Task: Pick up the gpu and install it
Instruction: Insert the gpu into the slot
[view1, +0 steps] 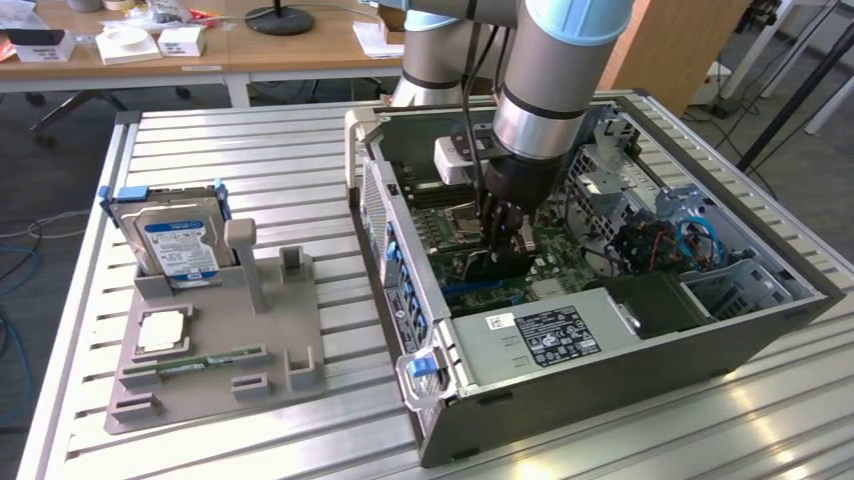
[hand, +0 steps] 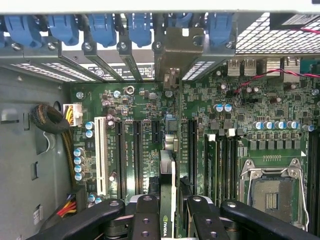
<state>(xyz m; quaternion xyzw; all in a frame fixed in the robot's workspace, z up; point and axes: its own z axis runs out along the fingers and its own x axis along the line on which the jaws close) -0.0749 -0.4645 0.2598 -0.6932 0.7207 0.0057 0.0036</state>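
The gpu (hand: 168, 172) shows edge-on in the wrist view as a thin card between my black fingers (hand: 145, 217), its silvery end bracket (hand: 178, 46) reaching up to the case's rear slot openings. It hangs over the motherboard's long expansion slots (hand: 136, 155), in line with the gap between two of them; I cannot tell whether it touches a slot. My gripper (hand: 170, 212) is shut on the card. In the exterior view the gripper (view1: 507, 245) is lowered into the open computer case (view1: 747, 330), just above the green motherboard (view1: 461, 265).
A grey fixture plate (view1: 267, 345) at the exterior view's left holds a hard drive (view1: 180, 245), a processor chip (view1: 163, 330) and a green memory stick (view1: 200, 362). Inside the case are the power supply (view1: 561, 335), drive cages and cables. An open processor socket (hand: 270, 192) lies beside the memory slots.
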